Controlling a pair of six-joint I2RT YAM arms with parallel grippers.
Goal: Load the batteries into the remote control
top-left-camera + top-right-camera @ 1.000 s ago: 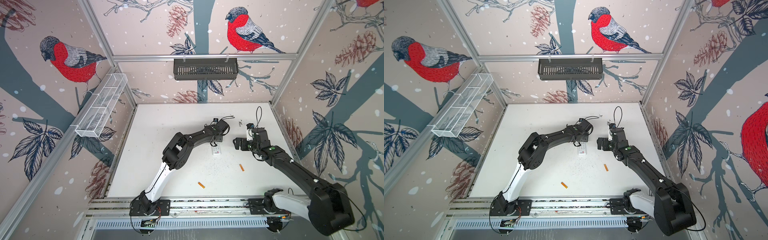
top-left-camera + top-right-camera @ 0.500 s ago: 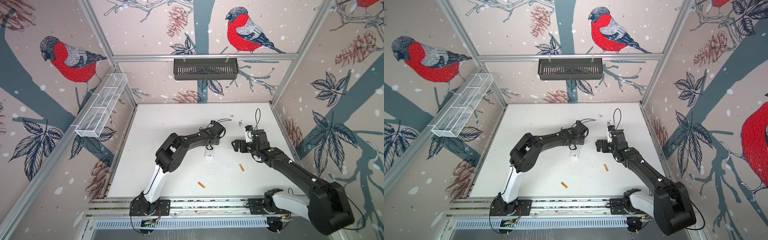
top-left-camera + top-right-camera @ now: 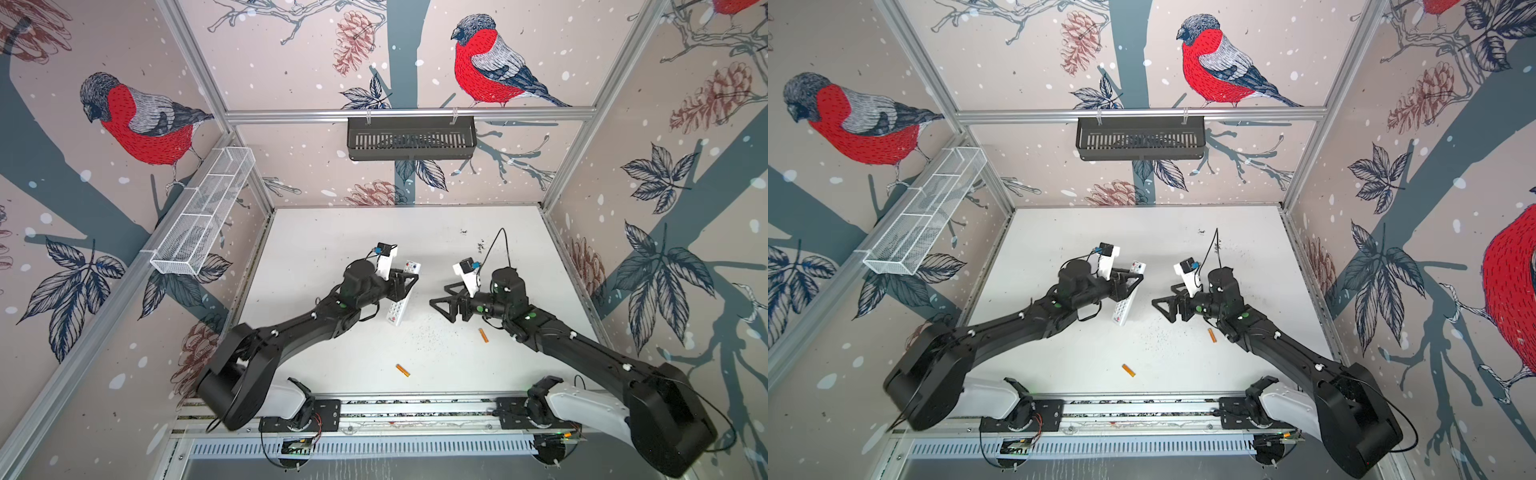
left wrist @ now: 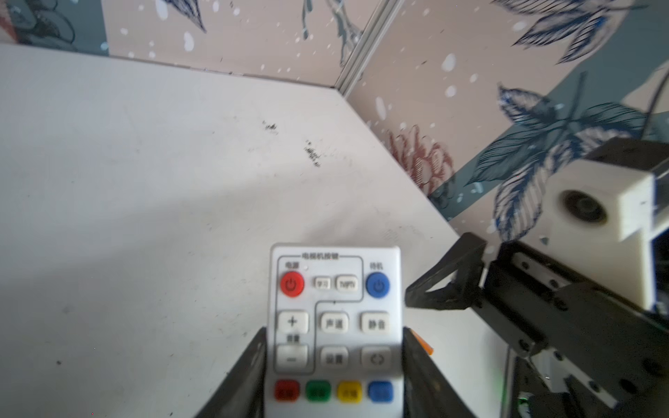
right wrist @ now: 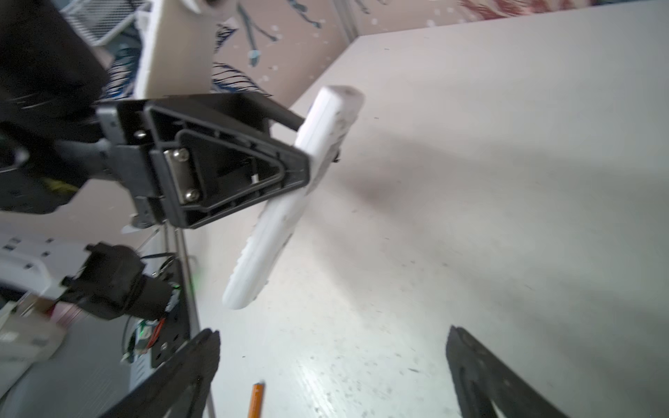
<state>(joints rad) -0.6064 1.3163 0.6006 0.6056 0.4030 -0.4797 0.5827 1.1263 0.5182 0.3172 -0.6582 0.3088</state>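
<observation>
Remote control [image 3: 397,309], long and white, is clamped in the left pincer [image 3: 406,284], raised off the counter [image 3: 332,232] and tilted. In the left wrist view the two black fingers [image 4: 249,365] press against its long edges, gripping across its width with the button face turned toward that camera. The end with the red and blue round buttons sticks out past the fingertips, away from the arm. The longer end, with the red logo, hangs down below the pincer toward the arm's base. Whether that low end touches the counter cannot be told.

The right pincer [image 3: 440,297] faces the left one with its jaws spread wide and nothing between them. It is apart from the remote, with an open gap between the two.

Both batteries lie loose on the counter. One battery [image 3: 482,335] lies on the near side of the right pincer, close beside that arm's wrist. The other battery [image 3: 402,370] lies well to the near side of both pincers, between the two arms and near the front rail [image 3: 415,409].

Beyond both pincers the counter is bare up to the back wall [image 3: 374,187], apart from scattered dark specks [image 3: 480,246]. Both side walls stand well apart from the pincers.
</observation>
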